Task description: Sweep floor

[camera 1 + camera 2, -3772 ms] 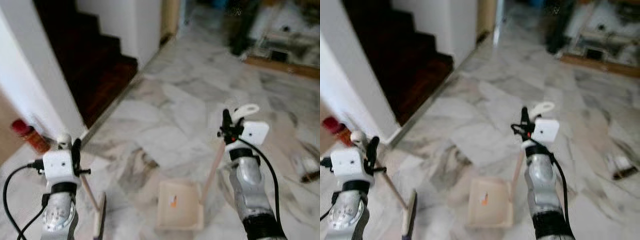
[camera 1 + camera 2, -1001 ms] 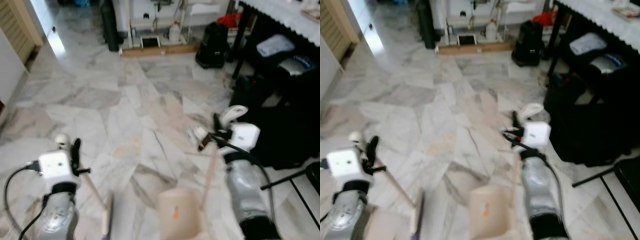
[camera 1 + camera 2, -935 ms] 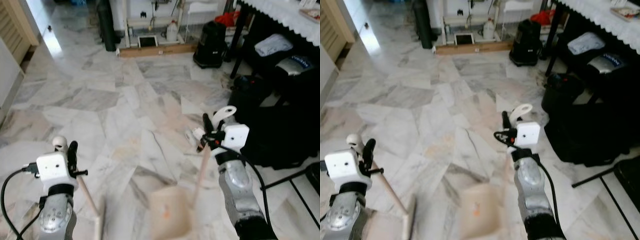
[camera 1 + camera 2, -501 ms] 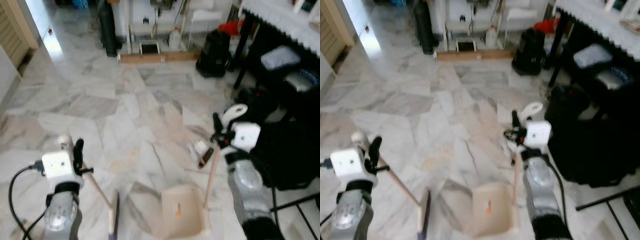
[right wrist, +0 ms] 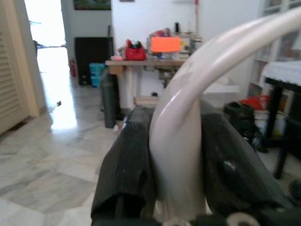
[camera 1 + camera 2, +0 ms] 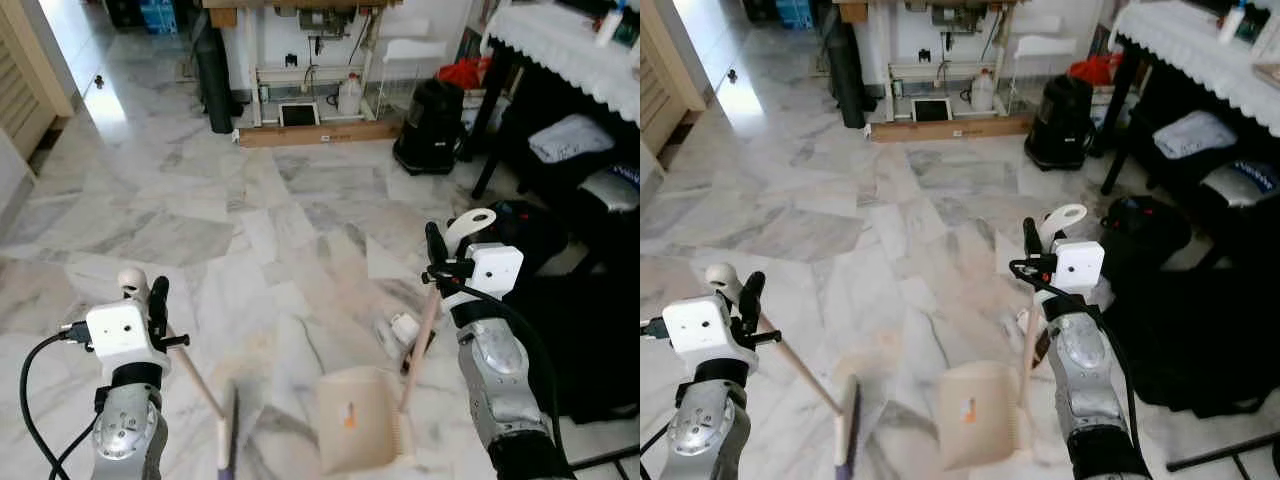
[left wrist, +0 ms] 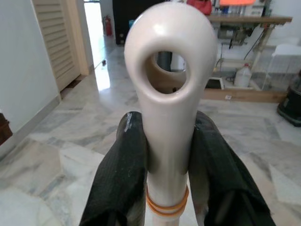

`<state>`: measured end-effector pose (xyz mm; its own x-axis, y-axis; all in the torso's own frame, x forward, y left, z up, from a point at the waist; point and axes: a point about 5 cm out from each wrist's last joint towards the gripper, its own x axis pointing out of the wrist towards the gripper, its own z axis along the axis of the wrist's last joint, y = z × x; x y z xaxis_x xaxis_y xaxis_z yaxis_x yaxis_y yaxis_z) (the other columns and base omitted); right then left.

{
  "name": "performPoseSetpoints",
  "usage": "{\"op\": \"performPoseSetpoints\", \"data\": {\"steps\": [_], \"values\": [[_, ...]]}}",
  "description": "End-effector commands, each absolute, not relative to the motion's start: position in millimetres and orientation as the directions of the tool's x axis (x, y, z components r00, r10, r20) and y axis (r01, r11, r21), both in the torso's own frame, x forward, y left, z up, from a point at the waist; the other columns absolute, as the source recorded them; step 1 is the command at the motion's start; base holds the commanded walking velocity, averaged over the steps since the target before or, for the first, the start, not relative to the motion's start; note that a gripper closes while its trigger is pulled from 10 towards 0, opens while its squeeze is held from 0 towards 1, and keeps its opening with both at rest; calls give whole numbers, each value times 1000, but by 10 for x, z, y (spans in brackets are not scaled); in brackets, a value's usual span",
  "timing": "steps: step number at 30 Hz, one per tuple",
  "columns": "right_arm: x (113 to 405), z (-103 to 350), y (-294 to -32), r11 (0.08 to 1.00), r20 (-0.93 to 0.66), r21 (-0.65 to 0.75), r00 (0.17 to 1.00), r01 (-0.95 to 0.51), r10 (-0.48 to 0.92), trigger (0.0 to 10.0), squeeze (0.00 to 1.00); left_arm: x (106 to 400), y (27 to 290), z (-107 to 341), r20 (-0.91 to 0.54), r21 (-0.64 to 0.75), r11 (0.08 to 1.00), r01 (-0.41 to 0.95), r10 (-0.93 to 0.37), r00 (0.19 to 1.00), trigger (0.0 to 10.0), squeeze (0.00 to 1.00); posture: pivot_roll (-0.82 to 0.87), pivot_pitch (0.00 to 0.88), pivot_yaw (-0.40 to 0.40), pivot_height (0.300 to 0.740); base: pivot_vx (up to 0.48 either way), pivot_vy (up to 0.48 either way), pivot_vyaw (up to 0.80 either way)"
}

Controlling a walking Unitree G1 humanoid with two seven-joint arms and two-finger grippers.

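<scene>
My left gripper (image 6: 152,301) is shut on the cream handle (image 7: 170,94) of a broom; the brush head (image 6: 226,442) rests on the marble floor to my lower left. My right gripper (image 6: 436,252) is shut on the looped top of the dustpan handle (image 5: 188,117). Its wooden shaft slopes down to the beige dustpan (image 6: 354,420), which sits on the floor between my arms. A small white scrap (image 6: 403,328) and a dark piece of litter lie on the floor just beyond the pan, beside the shaft.
Black bags (image 6: 520,225) and a dark table with a white lace cloth (image 6: 560,50) crowd the right side. At the back stand a sewing-machine stand (image 6: 300,60), a black cylinder (image 6: 213,65), a black bag (image 6: 430,125) and a wooden plank (image 6: 315,133). Louvred door (image 6: 25,90) at left.
The view has swung from the stairs round to this room and is now steady and sharp. Both grippers keep their hold; broom and dustpan stay low between the arms.
</scene>
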<state>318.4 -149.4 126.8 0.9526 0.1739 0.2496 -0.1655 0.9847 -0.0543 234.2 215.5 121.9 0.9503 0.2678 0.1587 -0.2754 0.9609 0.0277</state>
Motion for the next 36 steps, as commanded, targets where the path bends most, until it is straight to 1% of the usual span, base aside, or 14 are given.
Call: {"op": "performPoseSetpoints", "data": {"steps": [1,18,36], "values": [[3185,1350,-1535,988,291,-29,945,-151,153,10000,0,2347,2162,1311,208,42,960,-278,264,942,10000,0,-23,30,7,740,398,0,0],[3172,1337,-1516,988,293,-18,944,-152,150,10000,0,2357,2162,1313,207,48,963,-264,249,946,10000,0,-22,28,16,740,396,0,0],[3186,1326,-1528,990,282,-4,950,-141,136,10000,0,2361,2176,1322,207,50,963,-265,250,946,10000,0,-19,56,23,740,396,0,0]]}}
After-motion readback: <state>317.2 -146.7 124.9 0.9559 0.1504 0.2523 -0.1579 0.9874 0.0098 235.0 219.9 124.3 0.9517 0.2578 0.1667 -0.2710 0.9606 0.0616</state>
